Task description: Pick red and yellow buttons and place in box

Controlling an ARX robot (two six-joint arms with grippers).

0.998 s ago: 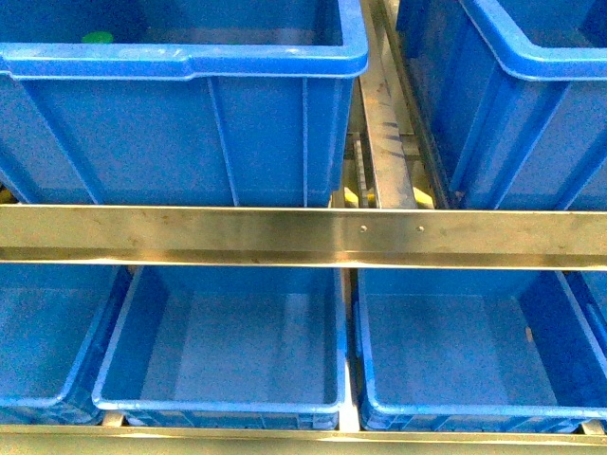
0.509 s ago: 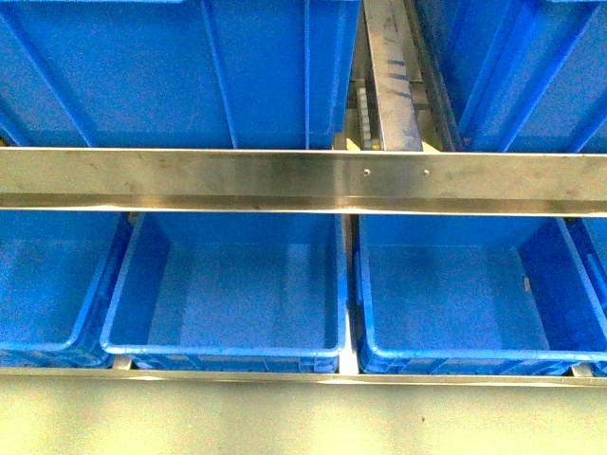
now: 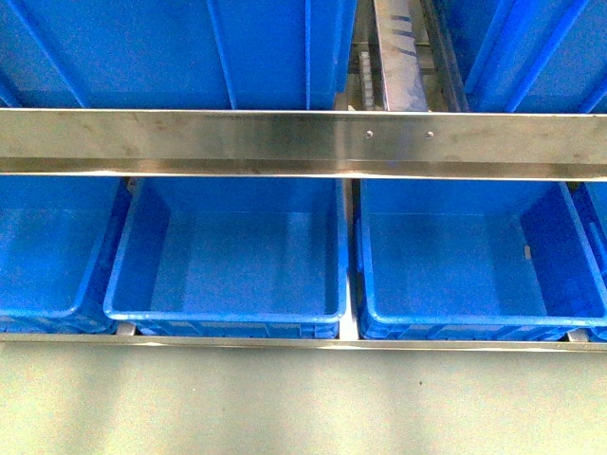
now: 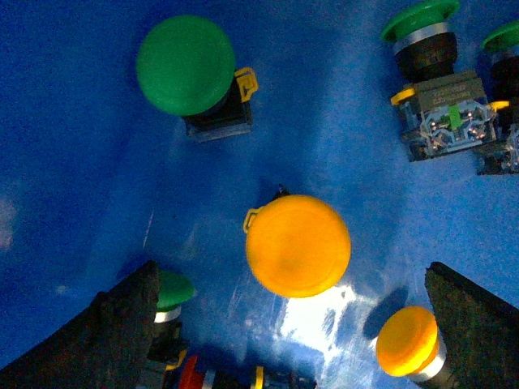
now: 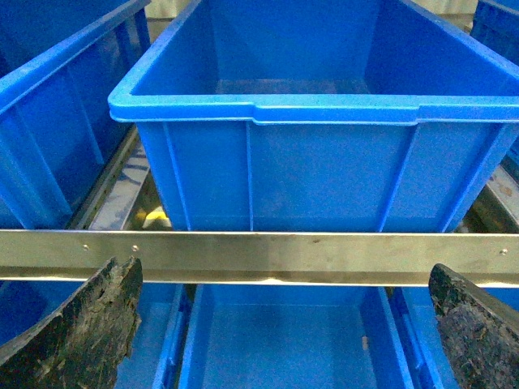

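Trouble loomed: left tool (image 4: 292, 279), spread wide over the large yellow button (image 4: 298, 245), risked snagging the small green button (image 4: 172, 290) beside it.

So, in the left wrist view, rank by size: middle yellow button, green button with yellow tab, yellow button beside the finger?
1. Middle yellow button, green button with yellow tab: about alike, unranked.
2. Yellow button beside the finger: smallest.

Bright, blue tint, glare in L wrist
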